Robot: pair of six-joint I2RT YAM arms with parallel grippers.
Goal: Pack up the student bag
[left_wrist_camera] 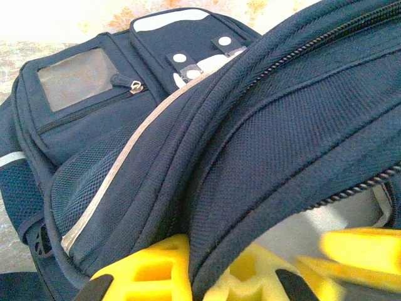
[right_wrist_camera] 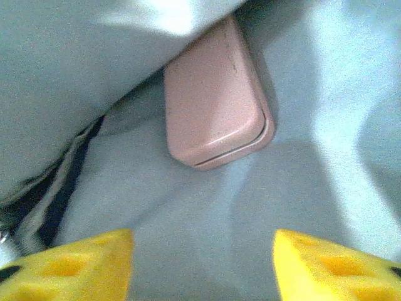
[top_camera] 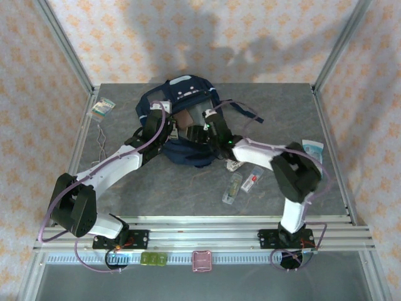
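Grey tabletop in a papered booth: student bag at far centre, mouth held open.
Left jaws clamp its rim; right jaws stand apart inside, close to a pink case. Should the rim slip, the mouth could fold onto them.

Pink case half covered
Pale lining hides its top; packets by the surface's near edge are too small to identify.

Both arms stretch forward and inward. The left gripper pinches fabric of the student bag; the right gripper holds its jaws wide apart.
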